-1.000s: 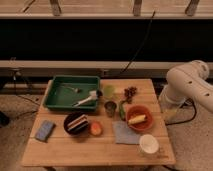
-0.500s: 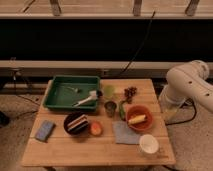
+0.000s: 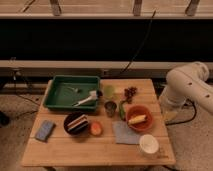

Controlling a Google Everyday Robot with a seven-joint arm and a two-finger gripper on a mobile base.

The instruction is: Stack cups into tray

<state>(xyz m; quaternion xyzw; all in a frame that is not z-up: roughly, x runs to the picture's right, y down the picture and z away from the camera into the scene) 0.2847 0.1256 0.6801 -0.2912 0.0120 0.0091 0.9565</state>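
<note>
the claw (image 3: 170, 112), dim below the white arm (image 3: 191, 86) beside the table (image 3: 100, 151), open or closed i cannot tell.

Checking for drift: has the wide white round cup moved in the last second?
No: the white cup sits unchanged at the wooden table's front-right corner; gripper dimly in view.

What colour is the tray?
The tray is dark green, clearest in the camera view; the pincer is dimly in view below the arm beside the table.

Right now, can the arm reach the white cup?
Probably yes: the white cup stands apart at the table edge nearest the arm; the gripper itself is dimly in view.
</note>
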